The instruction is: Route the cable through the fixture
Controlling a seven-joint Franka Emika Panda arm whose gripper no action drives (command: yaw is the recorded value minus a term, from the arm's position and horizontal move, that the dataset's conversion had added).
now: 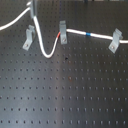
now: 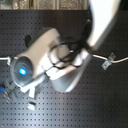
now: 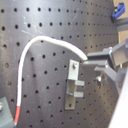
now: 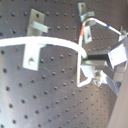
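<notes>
Black pegboard [image 1: 65,95], three clips, cable [image 1: 50,50] sagging past middle clip [image 1: 62,32], arm [image 2: 55,65] blocking the second exterior view, gripper [image 4: 92,67] pinching cable.

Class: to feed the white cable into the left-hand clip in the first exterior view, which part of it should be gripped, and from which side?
Grip the cable beside the left fixture, where the gripper now holds it, from above, fingers across the cord. That stretch probably moves freely; the red band sits hard against the middle fixture.
</notes>
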